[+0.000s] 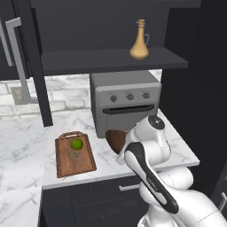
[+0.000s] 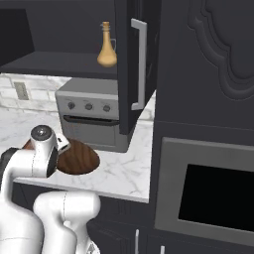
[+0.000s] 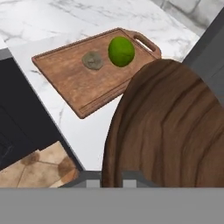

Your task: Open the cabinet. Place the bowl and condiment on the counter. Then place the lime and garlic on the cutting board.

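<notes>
Dark simulated kitchen w/ white marble counter (image 1: 26, 137) and white brick-tile wall (image 1: 66, 91) behind. Upper cabinet (image 1: 111, 60) stands open – left door (image 1: 20, 57) swung out w/ its long silver bar handle, right door (image 2: 134, 64) seen edge-on in the right base view. Condiment bottle (image 1: 139, 41) upright on the cabinet's dark inner shelf, toward its right end. Below that shelf a grey toaster oven (image 1: 125, 104) w/ three knobs sits on the counter against the wall.

Cutting board (image 1: 74, 154) lies near the counter's front edge, left of the oven, handle slot pointing to the wall. Lime (image 1: 76, 144) on the board, on the half nearer the handle; garlic (image 3: 92, 60) just beside it, also on the board – whether they touch, can't tell.

Wooden bowl (image 2: 77, 158) is low over the counter in front of the oven, right of the board and clear of it; whether its base rests on the marble, can't tell. In the hand view the bowl is tilted, its grained wall close to the camera. Gripper (image 3: 110, 180) is at the bowl's near rim, jaws closed down narrow, and the tips appear to pinch that rim. White arm (image 1: 146, 150) bends over the counter's front edge and hides part of the bowl in the left base view.
</notes>
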